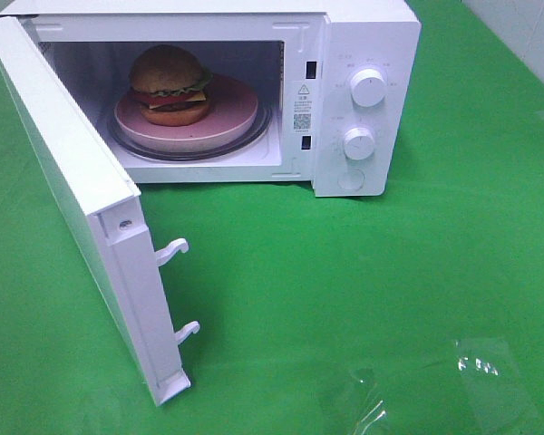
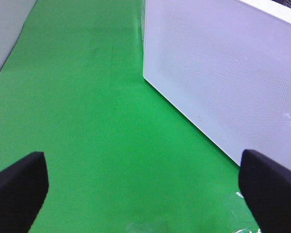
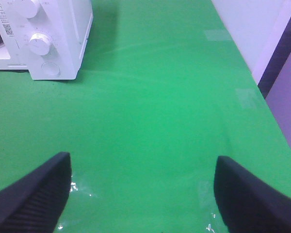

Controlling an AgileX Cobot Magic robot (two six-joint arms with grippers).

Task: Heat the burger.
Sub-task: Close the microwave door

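Open door (image 1: 68, 172) juts forward; burger (image 1: 170, 77) on plate (image 1: 239, 111) inside microwave (image 1: 372, 45).

The left claw (image 2: 141, 162) and right claw (image 3: 143, 162) have broad matte-black fingers (image 3: 34, 194), the right's finely ribbed.

A white microwave (image 1: 363, 54) stands on a green cloth (image 1: 344, 272) with its door (image 1: 72, 208) swung wide open at the left. Inside, the burger (image 1: 170, 83) sits upright on a pink plate (image 1: 236, 111). The front panel carries an upper knob (image 1: 369, 88) and a lower knob (image 1: 358, 143).
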